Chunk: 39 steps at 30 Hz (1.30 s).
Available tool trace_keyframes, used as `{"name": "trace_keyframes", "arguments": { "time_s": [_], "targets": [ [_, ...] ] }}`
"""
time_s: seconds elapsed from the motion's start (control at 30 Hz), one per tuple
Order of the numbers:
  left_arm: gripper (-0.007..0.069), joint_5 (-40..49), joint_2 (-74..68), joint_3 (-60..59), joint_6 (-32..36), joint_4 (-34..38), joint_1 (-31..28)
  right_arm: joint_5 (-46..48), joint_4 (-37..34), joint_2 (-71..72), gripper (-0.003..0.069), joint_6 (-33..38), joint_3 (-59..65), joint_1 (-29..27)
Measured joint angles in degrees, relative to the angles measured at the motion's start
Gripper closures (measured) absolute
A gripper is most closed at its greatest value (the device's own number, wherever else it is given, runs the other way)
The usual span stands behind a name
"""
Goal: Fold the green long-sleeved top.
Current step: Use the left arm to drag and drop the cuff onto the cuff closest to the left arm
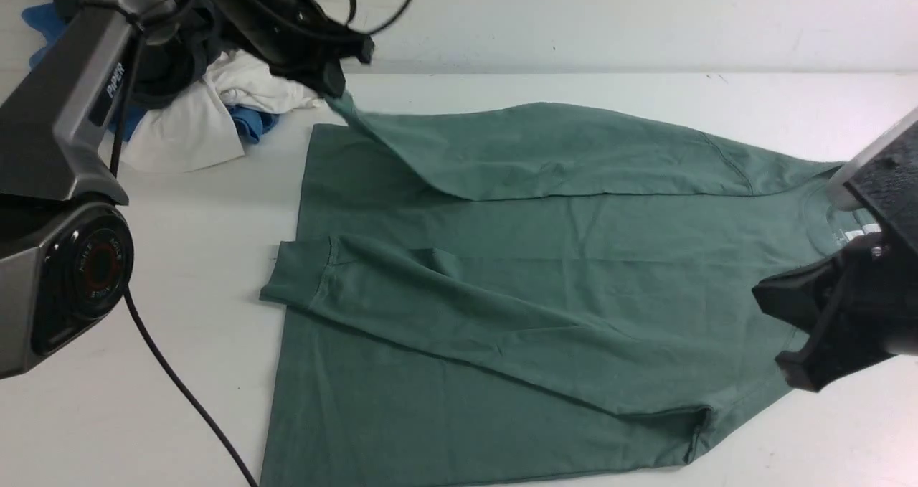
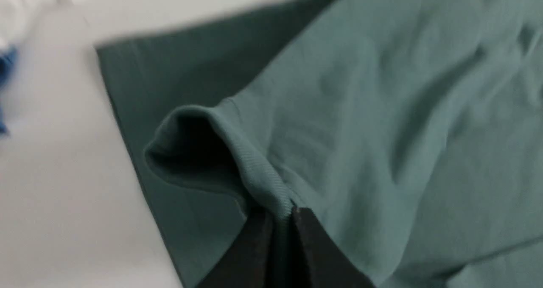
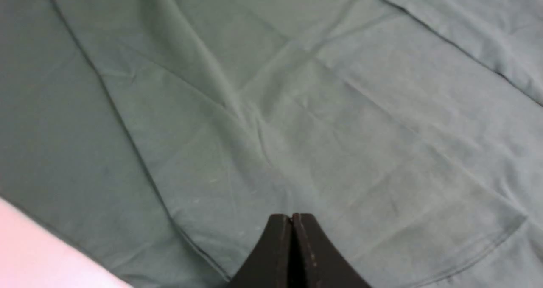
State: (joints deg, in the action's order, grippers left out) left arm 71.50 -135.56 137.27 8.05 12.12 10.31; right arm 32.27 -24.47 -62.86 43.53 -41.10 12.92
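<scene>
Green knit top (image 1: 430,415) lies flat on bench (image 1: 201,293), near sleeve (image 1: 466,308) folded across it; looks soft, light, floppy, will drape and stretch. Left tool (image 2: 282,213) pinching far cuff (image 2: 254,169), a good hold point; right tool (image 3: 292,220) pressed together, empty, over body fabric

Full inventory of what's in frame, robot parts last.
green long-sleeved top: one, sage green, spread mid-table, collar to the right, far cuff lifted
white garment: one, white, far-left pile
blue garment: count unclear, blue, same pile
dark garment: one, black, same pile, partly behind the left arm
cable: one, black, left of the top
table: one, white, under everything
left gripper: one, black, shut on the top's far cuff
right gripper: one, black, shut, above the top near the collar
</scene>
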Motion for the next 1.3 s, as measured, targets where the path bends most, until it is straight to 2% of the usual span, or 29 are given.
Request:
{"name": "trace_keyframes", "arguments": {
  "time_s": [0.03,0.13,0.2,0.4,0.53,0.7,0.77,0.83,0.97,1.13,1.2,1.3],
  "targets": [
    [0.0601,0.0,0.2,-1.0,0.0,-0.4,0.3,0.1,0.0,0.0,0.0669,-0.1,0.0,0.0],
    [0.0601,-0.1,4.1,-17.0,0.1,-3.5,2.2,0.4,0.1,0.4,0.0669,-0.9,0.3,-0.3],
    [0.0601,-0.2,5.1,-21.0,0.3,-4.9,2.4,0.4,0.1,0.4,0.0669,-1.0,0.3,-0.3],
    [0.0601,-0.9,11.4,-24.7,0.8,-6.5,2.5,0.3,0.0,0.5,0.0669,-1.0,0.3,-0.3],
    [0.0601,-1.2,21.0,-26.7,1.1,-6.5,3.5,0.3,0.0,0.5,0.0669,-1.0,0.3,-0.4],
    [0.0601,-1.8,26.9,-41.4,0.9,-6.9,3.9,-0.1,-0.2,0.5,0.0669,-1.0,0.3,-0.4],
    [0.0601,-5.2,26.6,-47.2,0.7,-7.6,3.9,-0.2,-0.5,0.5,0.0669,-1.0,0.3,-0.4],
    [0.0601,-13.4,25.0,-55.9,0.4,-9.2,3.8,-0.3,-1.6,0.5,0.0669,-1.0,0.3,-0.4],
    [0.0594,-19.3,23.2,-60.3,0.1,-9.8,3.9,-0.7,-1.8,0.5,0.0669,-1.0,0.3,-0.4],
    [0.0486,-19.0,23.5,-60.2,0.0,-11.3,4.7,-1.3,-2.0,0.5,0.0669,-1.0,0.3,-0.4],
    [0.0362,-15.0,24.9,-58.2,0.0,-11.8,4.8,-1.3,-2.0,0.5,0.0669,-1.0,0.3,-0.4],
    [0.025,-10.3,27.9,-57.5,-1.5,-12.1,5.0,-1.3,-2.0,0.5,0.0669,-1.0,0.3,-0.4]
  ]
}}
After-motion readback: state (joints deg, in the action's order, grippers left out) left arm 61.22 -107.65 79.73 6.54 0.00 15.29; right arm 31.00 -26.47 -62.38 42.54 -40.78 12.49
